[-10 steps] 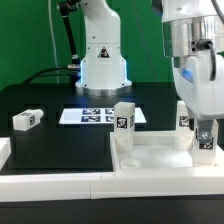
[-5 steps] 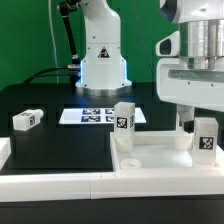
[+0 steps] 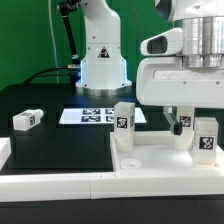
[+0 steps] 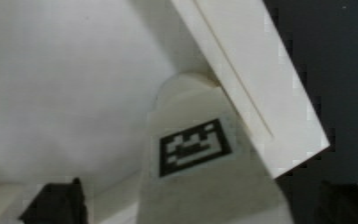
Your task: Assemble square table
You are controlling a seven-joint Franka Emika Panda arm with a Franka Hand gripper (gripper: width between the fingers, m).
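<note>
Wrist view takes in what lies closest. The gripper (image 4: 197, 205) is seen with its two dark fingertips (image 4: 51, 203) spread wide, and nothing is clamped between them. Below the gap the right leg (image 4: 197, 150) is seen from above, its black-and-white tag turned to the camera. It stands just beside the raised rim of the square top (image 4: 247, 85), and black table is glimpsed past that rim. This close detail is not given by the exterior view, where the fingertips are seen from the side. Only that view shows the whole layout.

Nearest the exterior camera a white border bar (image 3: 60, 182) is laid along the table edge. Behind it the square top rests on the black table (image 3: 60, 145), at the exterior view's right. Three legs are held upright in this tray: the corner leg (image 3: 123, 126) at its left, and the right leg and a third leg at its right side. The third leg (image 3: 183, 128) is partly hidden just beside the right leg, and it too stands inside the tray. The loose leg (image 3: 27, 120) lies on the table well apart, at the exterior view's left. Farther back the marker board (image 3: 100, 115) is laid flat, with the robot base (image 3: 102, 60) behind it.

A second ago the gripper was around the right leg. Now it has been opened wide, and the leg is left standing alone.
</note>
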